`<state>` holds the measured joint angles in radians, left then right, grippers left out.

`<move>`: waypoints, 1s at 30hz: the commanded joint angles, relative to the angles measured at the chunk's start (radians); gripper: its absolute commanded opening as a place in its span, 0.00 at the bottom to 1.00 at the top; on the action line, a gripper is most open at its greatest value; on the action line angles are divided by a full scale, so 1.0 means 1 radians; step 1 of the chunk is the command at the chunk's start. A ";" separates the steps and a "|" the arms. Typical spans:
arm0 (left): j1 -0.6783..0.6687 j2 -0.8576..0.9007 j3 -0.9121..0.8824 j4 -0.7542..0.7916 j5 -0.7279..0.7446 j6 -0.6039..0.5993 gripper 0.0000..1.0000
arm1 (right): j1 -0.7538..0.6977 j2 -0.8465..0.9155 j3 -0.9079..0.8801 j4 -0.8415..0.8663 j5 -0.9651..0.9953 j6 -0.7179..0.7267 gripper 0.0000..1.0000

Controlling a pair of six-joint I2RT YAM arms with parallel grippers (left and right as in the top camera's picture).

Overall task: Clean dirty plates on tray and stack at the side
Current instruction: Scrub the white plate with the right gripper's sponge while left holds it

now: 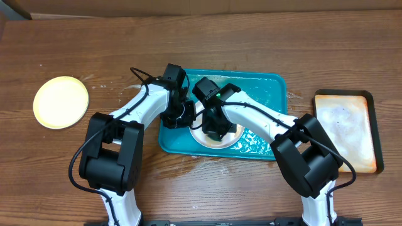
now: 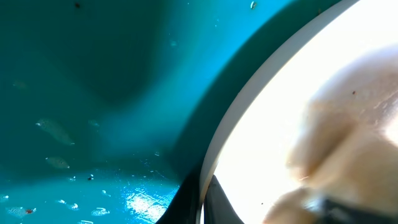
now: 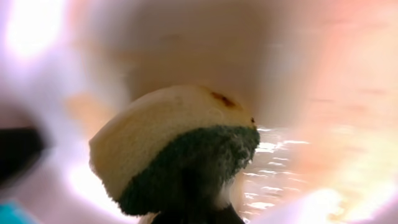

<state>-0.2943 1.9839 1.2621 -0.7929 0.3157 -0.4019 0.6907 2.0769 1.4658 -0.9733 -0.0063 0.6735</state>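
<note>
White plate (image 1: 200,137) is located inside the teal tray (image 1: 267,94), at its near edge, mostly covered from overhead by both grippers. Left gripper (image 1: 182,117) is seen at the plate's left edge. In the left wrist view dark fingers (image 2: 214,202) are seen on either side of the plate's rim (image 2: 214,149), so the jaws are taken as clamped on the white plate. The rim appears lifted slightly off the tray floor (image 2: 93,93), which is wet, with droplets and small specks on it. Right gripper (image 1: 217,128) is placed over the middle of the plate, jaws closed on a sponge (image 3: 168,140) with a yellow foam side and a dark green scouring side. A small brown mark is visible on the foam's upper edge. The surface around the sponge is blurred, so contact with the plate cannot be confirmed from the right wrist view. Wet glare is seen just right of the sponge. Pale yellow plate (image 1: 61,102) is set on the wooden table (image 1: 251,37), well apart from the tray, on the left side. A smaller tray (image 1: 347,129) with a dark rim and a foamy whitish-orange inside is placed right of the teal tray, close by but not touching.
</note>
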 commanded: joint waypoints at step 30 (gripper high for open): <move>0.008 0.058 -0.001 -0.058 -0.200 -0.022 0.04 | -0.131 -0.003 0.478 -0.473 0.581 -0.053 0.04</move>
<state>-0.2993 1.9865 1.2659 -0.8028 0.3252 -0.4129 0.5545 2.0903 1.8984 -1.4265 0.5686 0.6231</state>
